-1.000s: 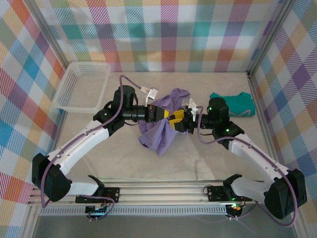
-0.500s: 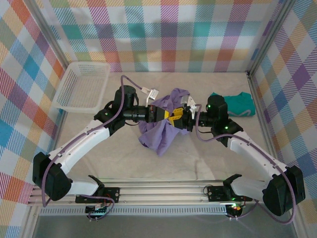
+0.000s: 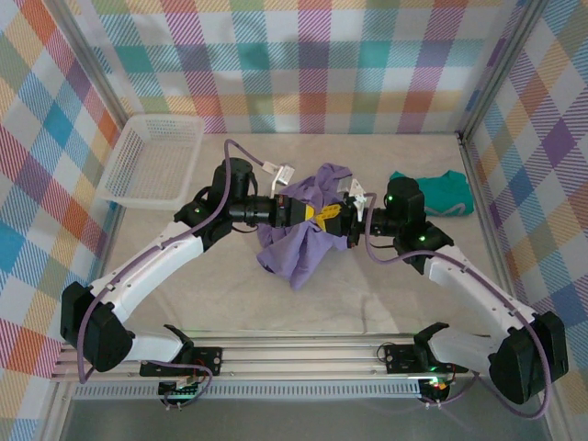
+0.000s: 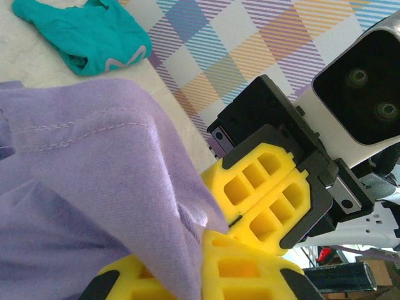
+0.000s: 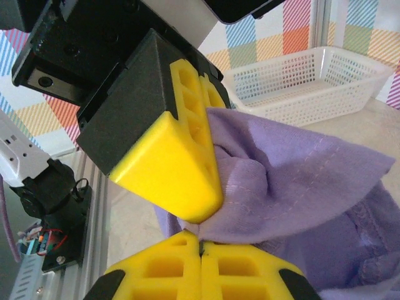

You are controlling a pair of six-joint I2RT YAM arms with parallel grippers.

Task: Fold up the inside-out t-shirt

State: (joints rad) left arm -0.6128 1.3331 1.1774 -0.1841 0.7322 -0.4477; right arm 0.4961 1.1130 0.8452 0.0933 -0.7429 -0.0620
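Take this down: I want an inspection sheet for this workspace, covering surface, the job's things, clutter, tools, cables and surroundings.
Surface: pale table top, no spills seen.
Job's things: lavender t-shirt, bunched and unfolded, its upper part lifted between the arms, the rest draping to the table.
Clutter: teal garment crumpled at the far right; white mesh basket at the far left, nothing seen in it.
Tools: left tool shut on the t-shirt's fabric; right tool shut on the same bunch, almost tip to tip with the left.
Cables: purple cable looping along each arm, no snag seen.
Surroundings: checked wall panels on three sides; metal rail at the near edge.
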